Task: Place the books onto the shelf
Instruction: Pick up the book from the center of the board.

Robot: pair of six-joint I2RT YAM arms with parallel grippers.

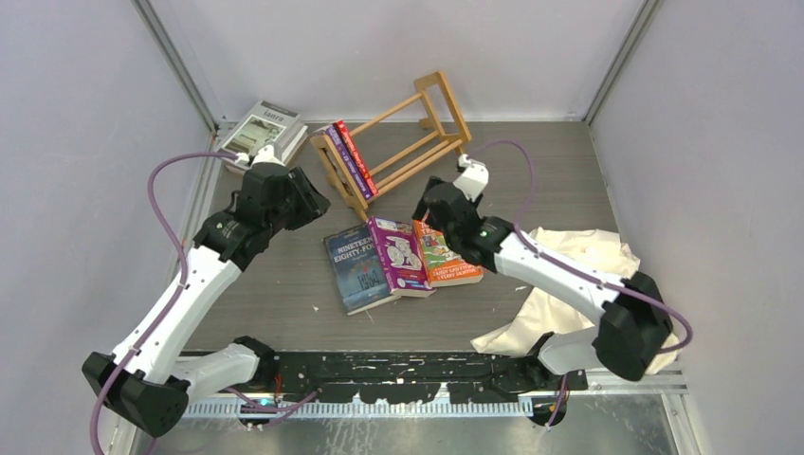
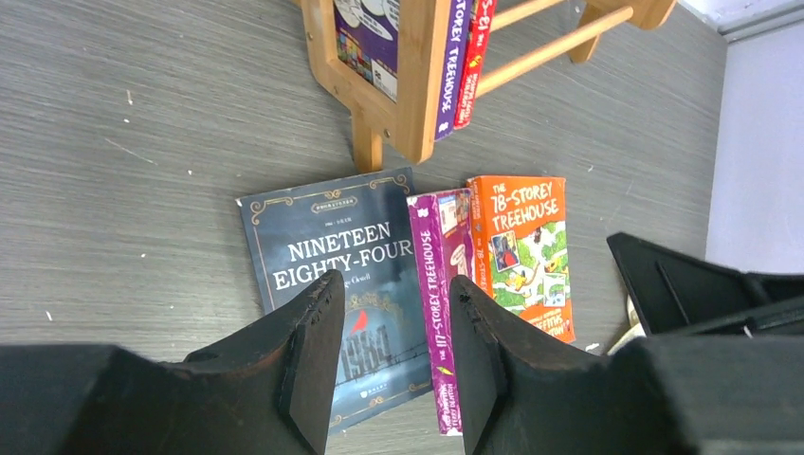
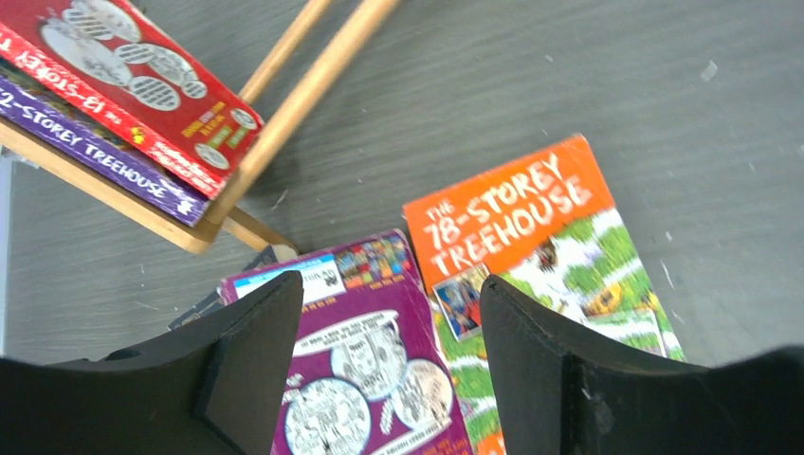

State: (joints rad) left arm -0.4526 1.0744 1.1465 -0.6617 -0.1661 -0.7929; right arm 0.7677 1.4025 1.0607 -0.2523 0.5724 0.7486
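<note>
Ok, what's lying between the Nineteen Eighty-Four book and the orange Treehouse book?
A purple Treehouse paperback lies there, shown in the top and left wrist views.

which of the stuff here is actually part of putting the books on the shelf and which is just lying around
Part of the job:
- wooden shelf
- two books already standing in it
- dark blue book, purple book and orange book, lying flat
- grey and white books in the far left corner

Just lying about:
- cream cloth
</note>
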